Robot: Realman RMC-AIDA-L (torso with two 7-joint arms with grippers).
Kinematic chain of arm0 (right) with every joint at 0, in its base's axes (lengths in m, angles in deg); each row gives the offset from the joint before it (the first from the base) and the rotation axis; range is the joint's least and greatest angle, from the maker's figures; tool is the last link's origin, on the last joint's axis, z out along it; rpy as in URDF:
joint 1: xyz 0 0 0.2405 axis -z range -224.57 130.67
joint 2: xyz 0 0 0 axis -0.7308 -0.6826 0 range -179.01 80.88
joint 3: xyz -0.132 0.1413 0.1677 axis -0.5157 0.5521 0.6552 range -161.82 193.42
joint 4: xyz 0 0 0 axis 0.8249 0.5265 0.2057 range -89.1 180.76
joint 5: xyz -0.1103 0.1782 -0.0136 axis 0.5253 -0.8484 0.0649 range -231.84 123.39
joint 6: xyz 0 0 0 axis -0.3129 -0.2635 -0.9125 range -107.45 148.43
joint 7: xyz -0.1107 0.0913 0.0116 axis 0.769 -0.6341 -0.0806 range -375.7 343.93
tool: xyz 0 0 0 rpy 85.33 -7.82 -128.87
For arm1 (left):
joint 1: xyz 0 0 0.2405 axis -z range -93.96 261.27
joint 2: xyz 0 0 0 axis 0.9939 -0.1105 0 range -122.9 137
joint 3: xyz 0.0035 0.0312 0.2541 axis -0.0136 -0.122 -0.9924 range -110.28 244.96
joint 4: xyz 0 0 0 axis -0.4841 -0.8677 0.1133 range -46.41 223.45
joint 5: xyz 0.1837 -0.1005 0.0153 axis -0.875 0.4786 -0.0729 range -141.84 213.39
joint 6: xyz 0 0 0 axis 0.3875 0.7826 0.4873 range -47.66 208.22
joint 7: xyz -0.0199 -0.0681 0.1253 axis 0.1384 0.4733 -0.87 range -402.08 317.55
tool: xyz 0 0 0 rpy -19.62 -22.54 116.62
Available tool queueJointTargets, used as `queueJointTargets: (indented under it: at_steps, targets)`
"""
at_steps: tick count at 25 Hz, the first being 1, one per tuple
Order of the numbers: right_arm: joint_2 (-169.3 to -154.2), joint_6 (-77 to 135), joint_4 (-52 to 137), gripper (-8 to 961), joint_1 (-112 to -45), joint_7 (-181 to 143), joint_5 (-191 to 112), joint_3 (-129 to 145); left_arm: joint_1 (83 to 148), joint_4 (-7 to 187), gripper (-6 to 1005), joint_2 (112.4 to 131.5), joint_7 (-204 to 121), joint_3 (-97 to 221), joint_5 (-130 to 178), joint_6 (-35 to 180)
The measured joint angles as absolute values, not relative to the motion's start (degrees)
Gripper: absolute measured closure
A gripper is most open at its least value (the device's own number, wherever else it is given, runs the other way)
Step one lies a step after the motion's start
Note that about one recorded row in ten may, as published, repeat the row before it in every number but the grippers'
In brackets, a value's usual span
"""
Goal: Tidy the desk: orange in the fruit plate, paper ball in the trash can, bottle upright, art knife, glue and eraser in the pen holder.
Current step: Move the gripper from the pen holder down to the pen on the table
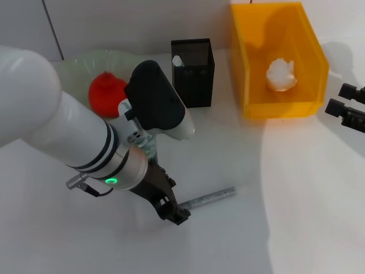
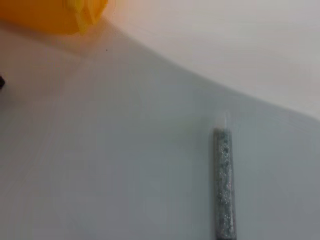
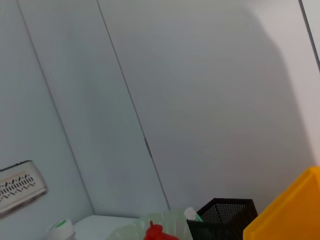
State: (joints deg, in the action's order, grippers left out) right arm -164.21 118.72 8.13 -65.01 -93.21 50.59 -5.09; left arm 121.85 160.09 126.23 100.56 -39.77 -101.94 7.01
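Left gripper [image 1: 175, 214] hovers low near the bench's front edge, jaws apart beside the slim grey glittery glue stick [image 1: 210, 197] lying flat, and closing off-centre could roll it away; right gripper [image 1: 348, 107] parked at the right edge, jaws open.

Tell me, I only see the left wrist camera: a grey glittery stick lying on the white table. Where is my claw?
Observer: The head view shows the left claw down low, right beside one end of the grey glittery stick.
Operator: Is the other claw busy too?
Observer: No, the right claw hangs open and empty at the right edge of the head view, just past the bright yellow-orange rectangular plastic bin.
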Motion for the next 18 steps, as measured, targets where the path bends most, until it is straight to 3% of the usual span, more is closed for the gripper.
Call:
queueJointTargets:
  at_steps: [6,10,14,16,18]
  targets:
    - [-163.17,119.41,4.21,217,-65.52,-97.78,52.02,-8.69,118.52,166.83,306,126.16,100.85,-39.56,-101.38,8.63]
    - [-162.12,120.40,-0.75,217,-67.30,-102.65,53.02,-10.34,103.33,183.51,306,125.89,94.48,-42.22,-100.24,21.83]
    - [-161.83,121.46,-3.55,217,-69.87,-104.02,55.90,-11.51,93.20,190.23,305,125.60,87.71,-43.70,-94.80,31.56]
    - [-161.74,121.66,-4.38,217,-71.36,-104.21,57.54,-12.44,93.20,190.23,305,125.60,87.71,-43.70,-94.80,31.56]
    - [-161.55,122.38,-5.91,217,-72.58,-104.59,58.85,-13.78,80.43,194.20,305,125.58,71.12,-44.21,-79.75,41.12]
